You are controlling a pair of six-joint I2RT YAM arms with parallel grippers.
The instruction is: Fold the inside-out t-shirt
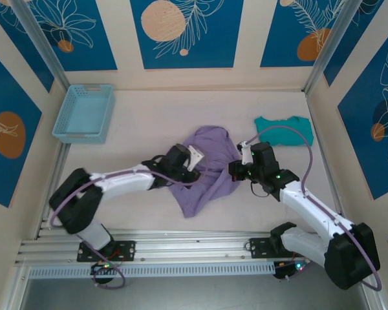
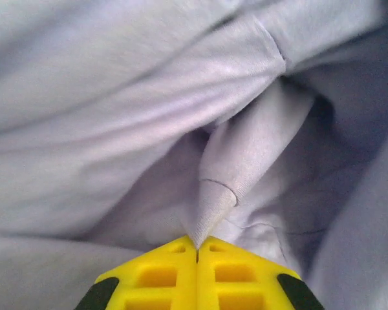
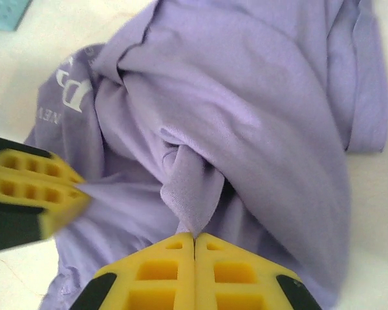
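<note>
Plainly, the folding has hardly begun. The printed lavender-purple short-sleeved t-shirt of thin soft fabric [image 1: 210, 177] lies in a rumpled heap near the middle of the pale counter [image 1: 136, 123], between the two arms. It is bunched on itself, with deep creases and no clean edge or flat panel to be seen.

The left hand [image 2: 196, 248] has its yellow pads pressed together on a small peak of the purple cloth, which rises in a cone from the pinch. The right hand [image 3: 194, 237] is likewise pressed together, pinching a narrow tuck of the same shirt. In the right wrist view the two pinches sit near each other on the heap.

The perforated light blue plastic basket [image 1: 84, 113] stands well apart at the far left, and a smaller teal-green garment [image 1: 284, 129] lies flat near the far right, just beyond the shirt.

As I judge it, nothing counts as done yet: no sleeve is tucked and no half is laid over. What remains is nearly everything: drawing the cloth out flat, squaring it, then making each fold.
</note>
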